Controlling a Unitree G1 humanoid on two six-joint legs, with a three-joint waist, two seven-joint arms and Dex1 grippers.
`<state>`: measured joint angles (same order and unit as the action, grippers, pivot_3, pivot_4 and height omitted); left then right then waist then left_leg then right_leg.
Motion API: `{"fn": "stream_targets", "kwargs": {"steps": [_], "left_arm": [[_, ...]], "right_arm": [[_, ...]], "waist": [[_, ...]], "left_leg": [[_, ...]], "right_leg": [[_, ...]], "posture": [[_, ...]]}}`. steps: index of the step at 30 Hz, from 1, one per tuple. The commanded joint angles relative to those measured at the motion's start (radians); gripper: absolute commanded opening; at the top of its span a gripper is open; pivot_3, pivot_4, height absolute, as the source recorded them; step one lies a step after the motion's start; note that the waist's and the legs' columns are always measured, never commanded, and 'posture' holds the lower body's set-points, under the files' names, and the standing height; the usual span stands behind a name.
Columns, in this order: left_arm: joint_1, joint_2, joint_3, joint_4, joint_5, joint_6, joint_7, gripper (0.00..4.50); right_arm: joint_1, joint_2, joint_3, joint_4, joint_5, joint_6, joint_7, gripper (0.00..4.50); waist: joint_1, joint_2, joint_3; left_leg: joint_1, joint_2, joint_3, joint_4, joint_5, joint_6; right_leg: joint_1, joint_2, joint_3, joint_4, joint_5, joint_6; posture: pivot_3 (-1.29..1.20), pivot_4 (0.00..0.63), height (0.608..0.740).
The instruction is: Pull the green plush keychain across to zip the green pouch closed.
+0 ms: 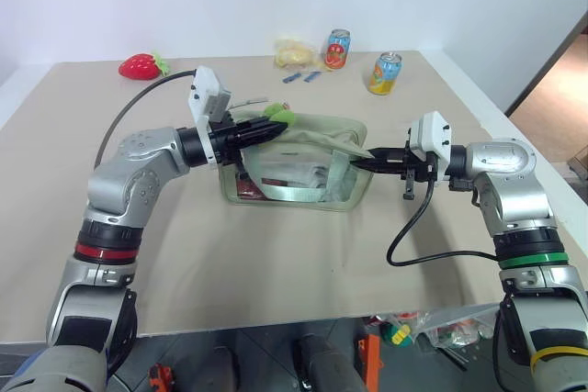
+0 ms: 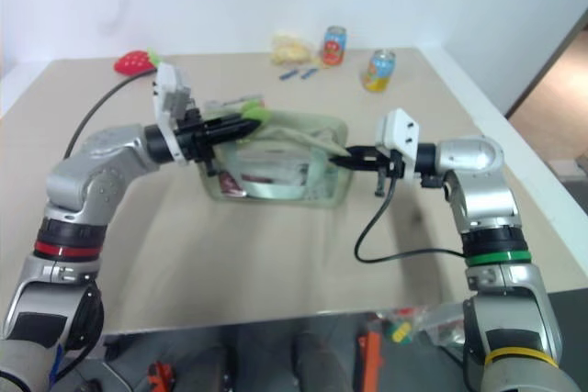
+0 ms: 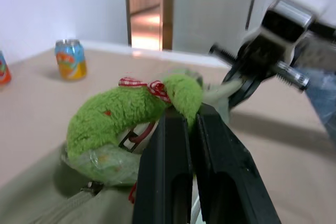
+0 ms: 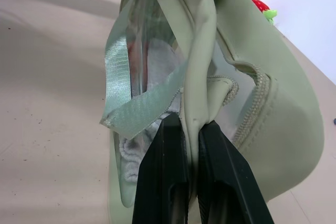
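The green pouch (image 1: 317,128) lies in the middle of the table, pale sage fabric with a clear window and green straps. At its left top end sits the green plush keychain (image 1: 279,116), fuzzy lime with a small red-checked bow (image 3: 140,83). My left gripper (image 1: 274,128) points level toward the right and is shut on the plush (image 3: 131,114). From the right, my right gripper (image 1: 361,163) is shut on a fold of fabric (image 4: 202,51) at the pouch's right end. In the right wrist view the zipper track (image 4: 252,108) curves along the pouch's top.
A red strawberry toy (image 1: 140,65) lies at the table's far left. Two drink cans (image 1: 338,48) (image 1: 385,72), a yellow packet (image 1: 294,50) and small blue items (image 1: 303,77) are at the back. A black cable (image 1: 413,236) hangs in a loop from my right arm.
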<state>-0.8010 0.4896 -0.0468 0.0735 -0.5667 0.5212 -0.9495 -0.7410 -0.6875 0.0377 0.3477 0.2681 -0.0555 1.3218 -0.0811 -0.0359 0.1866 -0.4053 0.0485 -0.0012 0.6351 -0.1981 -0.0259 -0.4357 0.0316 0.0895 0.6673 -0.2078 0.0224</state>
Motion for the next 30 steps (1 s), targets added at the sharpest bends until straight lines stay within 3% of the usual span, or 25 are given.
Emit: {"fn": "stream_targets", "kwargs": {"steps": [1, 5, 6, 15, 20, 26, 30], "left_arm": [[-0.036, 0.031, -0.010, 0.010, 0.037, -0.002, -0.039, 0.06], [-0.040, 0.099, 0.019, -0.024, 0.036, 0.028, -0.075, 1.07], [-0.041, 0.115, 0.023, -0.030, 0.037, 0.031, -0.081, 1.60], [0.038, 0.240, 0.071, -0.088, 0.051, 0.036, -0.098, 4.45], [0.150, 0.296, 0.144, -0.134, 0.065, 0.003, -0.055, 4.45], [0.265, 0.203, 0.212, -0.202, 0.031, -0.016, 0.058, 4.45], [0.291, 0.145, 0.195, -0.198, 0.036, -0.020, 0.088, 3.32]], "right_arm": [[0.007, 0.003, 0.001, -0.023, -0.006, -0.009, -0.005, 0.00], [0.008, 0.006, 0.001, -0.022, -0.004, -0.013, -0.009, 0.00], [0.007, 0.007, 0.002, -0.019, -0.004, -0.015, -0.009, 0.00], [-0.010, 0.017, 0.012, 0.018, -0.011, -0.038, 0.001, 0.00], [-0.019, 0.020, 0.013, 0.032, -0.012, -0.050, 0.011, 0.00], [-0.025, 0.029, 0.015, 0.026, -0.010, -0.045, 0.011, 0.00], [-0.024, 0.028, 0.015, 0.023, -0.009, -0.042, 0.015, 0.00]], "waist": [[0.000, 0.000, 0.000], [0.000, 0.000, 0.000], [-0.001, 0.000, 0.000], [-0.004, 0.000, 0.000], [-0.006, 0.000, 0.000], [-0.005, 0.000, 0.000], [-0.006, 0.000, 0.000]], "left_leg": [[0.000, 0.000, 0.000, 0.000, 0.000, 0.000], [0.000, 0.000, 0.001, 0.000, 0.000, 0.000], [0.000, 0.000, 0.001, 0.000, 0.000, 0.000], [0.000, 0.000, 0.002, 0.000, 0.000, 0.000], [0.000, 0.001, 0.002, 0.000, 0.000, 0.000], [0.000, 0.001, 0.003, 0.000, 0.000, 0.000], [0.000, 0.001, 0.003, 0.000, 0.000, 0.000]], "right_leg": [[0.000, 0.000, 0.001, 0.000, 0.000, 0.000], [0.000, 0.000, 0.002, 0.000, 0.000, 0.000], [0.000, 0.000, 0.002, 0.000, 0.000, 0.000], [-0.001, 0.000, 0.002, 0.000, 0.000, 0.000], [-0.001, 0.000, 0.002, 0.000, 0.000, 0.000], [-0.001, -0.001, 0.002, 0.000, 0.000, 0.000], [-0.001, 0.000, 0.003, 0.000, 0.000, 0.001]], "posture": [[0.00, 0.150, 0.740], [0.00, 0.150, 0.740], [0.00, 0.150, 0.740], [0.00, 0.150, 0.740], [0.00, 0.150, 0.740], [0.00, 0.150, 0.740], [0.00, 0.150, 0.740]]}}
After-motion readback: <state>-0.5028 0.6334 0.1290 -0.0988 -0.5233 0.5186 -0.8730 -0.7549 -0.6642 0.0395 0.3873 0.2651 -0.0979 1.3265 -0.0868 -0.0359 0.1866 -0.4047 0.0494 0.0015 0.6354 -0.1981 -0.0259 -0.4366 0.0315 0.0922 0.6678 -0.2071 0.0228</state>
